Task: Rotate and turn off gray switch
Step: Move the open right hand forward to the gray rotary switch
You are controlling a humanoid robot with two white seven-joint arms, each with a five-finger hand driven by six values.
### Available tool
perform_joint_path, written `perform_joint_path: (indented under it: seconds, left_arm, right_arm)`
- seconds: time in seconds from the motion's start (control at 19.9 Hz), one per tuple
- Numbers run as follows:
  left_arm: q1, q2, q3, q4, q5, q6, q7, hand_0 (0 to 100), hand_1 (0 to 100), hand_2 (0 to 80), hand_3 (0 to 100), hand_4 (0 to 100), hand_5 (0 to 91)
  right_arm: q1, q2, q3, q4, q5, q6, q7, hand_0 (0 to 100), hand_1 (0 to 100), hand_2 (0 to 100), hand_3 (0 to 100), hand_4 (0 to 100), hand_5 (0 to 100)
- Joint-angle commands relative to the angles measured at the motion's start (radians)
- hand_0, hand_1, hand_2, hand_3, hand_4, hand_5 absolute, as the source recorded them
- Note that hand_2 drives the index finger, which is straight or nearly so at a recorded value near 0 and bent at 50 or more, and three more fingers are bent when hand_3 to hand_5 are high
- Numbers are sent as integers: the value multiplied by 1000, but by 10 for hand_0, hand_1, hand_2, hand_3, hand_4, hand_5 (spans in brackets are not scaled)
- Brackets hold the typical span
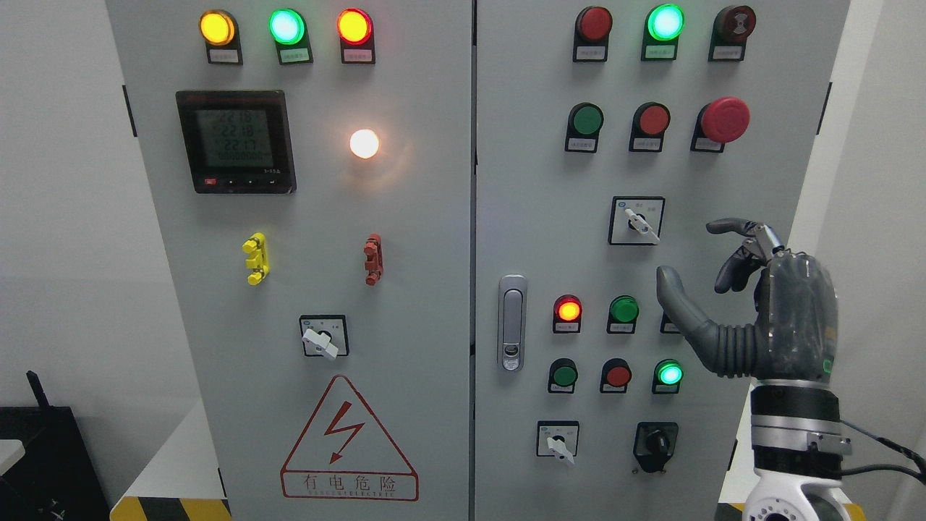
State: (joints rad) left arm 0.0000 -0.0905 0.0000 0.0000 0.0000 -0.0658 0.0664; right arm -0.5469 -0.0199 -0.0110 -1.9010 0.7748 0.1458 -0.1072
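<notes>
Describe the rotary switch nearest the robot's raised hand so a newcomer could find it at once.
Start at the right cabinet door. Below the two upper rows of round buttons sits a lone square black-framed plate with a pale lever knob, the gray switch, just left of the right hand. Its neighbours are all round buttons.

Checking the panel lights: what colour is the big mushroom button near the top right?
Red. The mushroom button shows best in the head view, unlit.

White walls (58,217) both sides of grey cabinet (419,289); black box (43,463) lower left; yellow-black hazard stripe (170,509) at floor; even light.
</notes>
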Motion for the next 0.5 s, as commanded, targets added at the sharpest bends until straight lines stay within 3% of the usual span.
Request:
perform_joint_path:
  seconds: [0.0,0.45]
  left_arm:
    - [-9,0,8,-26,20,0,0,120,389,0,0,0,0]
    - [-9,0,8,-26,20,0,0,120,389,0,0,0,0]
  right_arm:
    - [-30,26,39,39,-2,3,-2,51,512,432,855,883,1000]
    - [-62,32,62,60,-2,49,-3,0,474,505,859,881,1000]
